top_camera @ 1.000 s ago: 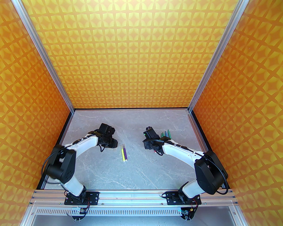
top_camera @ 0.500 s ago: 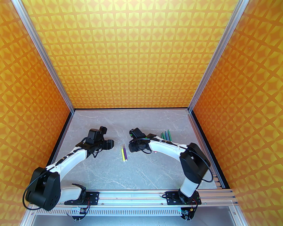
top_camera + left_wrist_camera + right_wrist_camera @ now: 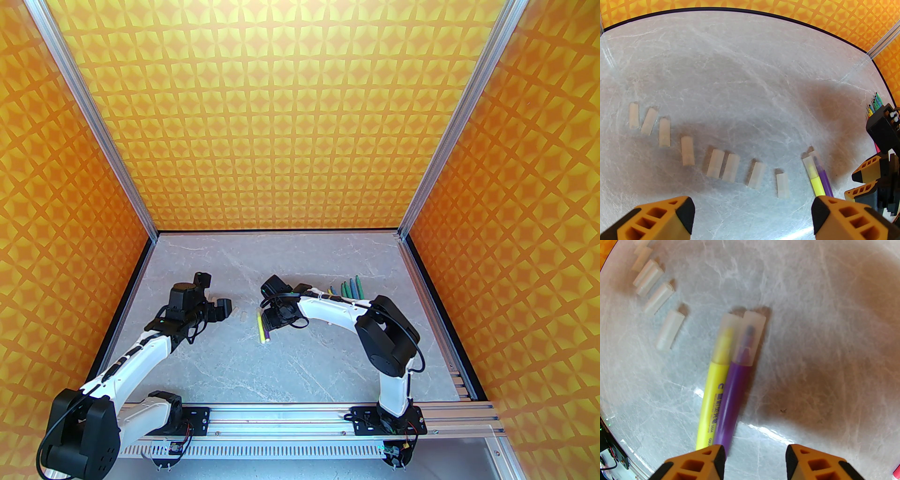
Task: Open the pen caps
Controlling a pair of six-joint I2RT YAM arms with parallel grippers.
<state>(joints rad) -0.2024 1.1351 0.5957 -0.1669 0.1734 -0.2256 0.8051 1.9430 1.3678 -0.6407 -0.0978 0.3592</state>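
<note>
Yellow and purple pens (image 3: 731, 392) parallel, caps (image 3: 752, 336) far-pointing; left fingers (image 3: 663, 218), right fingers (image 3: 707, 462) apart.

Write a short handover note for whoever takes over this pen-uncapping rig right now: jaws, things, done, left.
Left gripper: jaws open, empty, by the loose caps.
Right gripper: jaws open, empty, at the barrel ends of the yellow pen and purple pen.
Things: eight loose caps in a row on the table; those two pens side by side at centre; uncapped pens grouped far right.
Done: eight caps off.
Left: yellow and purple, both capped.
</note>
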